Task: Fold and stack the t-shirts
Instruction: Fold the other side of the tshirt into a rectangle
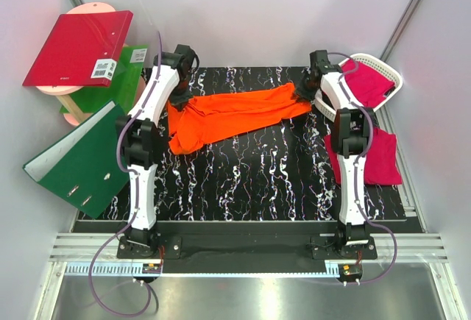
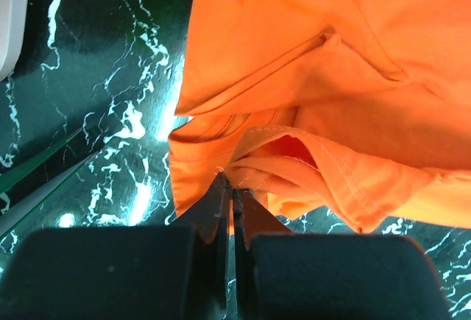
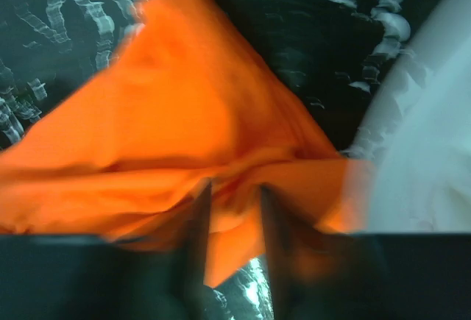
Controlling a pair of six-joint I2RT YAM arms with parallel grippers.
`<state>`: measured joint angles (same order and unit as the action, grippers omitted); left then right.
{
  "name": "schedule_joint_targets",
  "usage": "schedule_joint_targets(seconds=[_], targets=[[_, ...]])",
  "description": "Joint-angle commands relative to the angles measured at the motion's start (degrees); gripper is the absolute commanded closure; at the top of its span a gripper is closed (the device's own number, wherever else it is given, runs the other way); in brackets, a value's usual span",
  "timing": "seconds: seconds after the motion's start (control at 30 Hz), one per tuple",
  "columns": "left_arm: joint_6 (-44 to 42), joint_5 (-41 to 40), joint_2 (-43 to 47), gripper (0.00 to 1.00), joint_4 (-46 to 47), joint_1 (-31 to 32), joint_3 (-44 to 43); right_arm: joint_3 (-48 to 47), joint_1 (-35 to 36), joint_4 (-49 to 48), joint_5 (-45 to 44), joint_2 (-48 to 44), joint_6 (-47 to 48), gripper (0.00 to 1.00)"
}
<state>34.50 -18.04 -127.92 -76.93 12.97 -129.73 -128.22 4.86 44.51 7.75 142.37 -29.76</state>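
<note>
The bright orange t-shirt (image 1: pixel 235 114) lies stretched in a long band across the far part of the black marbled table (image 1: pixel 257 180). My left gripper (image 1: pixel 177 101) is at its left end; in the left wrist view the gripper (image 2: pixel 233 187) is shut on a bunched hem of the orange cloth (image 2: pixel 309 77). At the shirt's right end sits my right gripper (image 1: pixel 303 93). In the blurred right wrist view that gripper (image 3: pixel 234 195) has its jaws apart, with orange cloth (image 3: pixel 184 114) lying loosely between them. One magenta-pink t-shirt (image 1: pixel 366 84) fills the basket, another (image 1: pixel 379 160) lies at the table's right edge.
A white lattice basket (image 1: pixel 384 63) stands at the back right, close to my right gripper. A red binder (image 1: pixel 77 48) rests on a pink stand at the back left, with a green binder (image 1: pixel 110 88) under it and another green binder (image 1: pixel 77 162) leaning off the table's left edge.
</note>
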Motion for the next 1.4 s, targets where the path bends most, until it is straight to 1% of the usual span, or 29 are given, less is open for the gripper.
schedule_joint_targets(seconds=[0.0, 0.03, 0.07, 0.13, 0.3, 0.53, 0.6, 0.8, 1.0, 1.03, 1.07, 1.1, 1.13, 1.17, 1.2, 1.27, 1.33, 1.37], targets=[[-0.31, -1.64, -1.63, 1.0, 1.69, -0.49, -2.37, -7.21, -0.29, 5.93, -0.36, 4.5, 1.37, 0.4], [-0.49, -1.64, -1.63, 1.0, 1.95, -0.49, -2.19, -7.22, 0.14, 6.29, -2.11, 3.8, 1.63, 0.12], [-0.66, -1.91, -1.72, 1.0, 2.13, -0.49, -2.1, -6.26, 0.32, 6.29, -3.08, 3.1, 1.98, 0.01], [-1.01, -1.91, -1.81, 1.0, 3.18, -0.49, -1.93, -4.85, 0.41, 5.94, -5.01, 0.39, 3.04, 0.0], [-1.54, -2.61, -1.81, 1.0, 5.56, -0.67, -2.1, -0.72, 0.41, 6.03, -6.43, -4.63, 4.44, 0.0], [-2.68, -4.46, -1.28, 1.0, 9.07, -1.54, -2.02, 6.13, 0.41, 5.41, -5.91, -14.82, 4.62, 0.0], [-2.77, -4.2, -2.16, 1.0, 9.51, -2.07, -2.37, 7.72, 0.32, 4.37, -3.81, -18.5, 4.71, 0.0], [-4.7, -1.56, -5.67, 1.0, 10.57, -4.71, -4.64, 14.13, 0.32, 0.23, 3.84, -26.69, 3.83, 0.0], [-7.08, 3.18, -10.07, 1.0, 12.06, -7.34, -10.35, 19.32, 0.24, -0.48, 3.86, -31.79, 6.55, 0.01], [-7.69, 5.02, -10.68, 1.0, 12.24, -8.04, -10.97, 20.55, 0.32, -0.48, 3.68, -32.32, 6.64, 0.0], [-8.13, 6.17, -11.56, 0.89, 13.2, -8.31, -11.42, 21.25, 0.32, -0.48, 3.5, -33.02, 6.82, 0.0], [-8.39, 7.57, -12.0, 0.69, 13.81, -8.66, -11.77, 21.87, 0.32, -0.48, 3.68, -33.9, 6.99, 0.0], [-9.27, 10.46, -12.35, 0.46, 14.34, -9.36, -11.95, 23.09, 0.15, -0.48, 3.76, -34.43, 6.99, 0.0], [-9.36, 11.18, -13.23, 0.19, 14.35, -9.72, -12.3, 23.63, 0.32, -0.48, 3.94, -34.78, 6.91, 0.0], [-9.63, 11.62, -13.32, 0.01, 14.26, -9.89, -11.78, 24.59, 0.41, -0.57, 3.85, -35.74, 6.82, 0.0], [-10.41, 11.89, -11.76, 0.01, 14.43, -9.9, -10.29, 25.39, 0.32, -0.57, 3.77, -36.45, 6.82, 0.0], [-12.16, 10.32, -9.73, 0.01, 14.7, -9.02, -6.69, 26.53, 0.32, -0.57, 3.77, -37.25, 6.91, 0.0], [-12.96, 10.4, -7.02, 0.01, 15.92, -8.67, -5.2, 26.88, 0.32, -0.65, 3.85, -37.42, 6.91, 0.0]])
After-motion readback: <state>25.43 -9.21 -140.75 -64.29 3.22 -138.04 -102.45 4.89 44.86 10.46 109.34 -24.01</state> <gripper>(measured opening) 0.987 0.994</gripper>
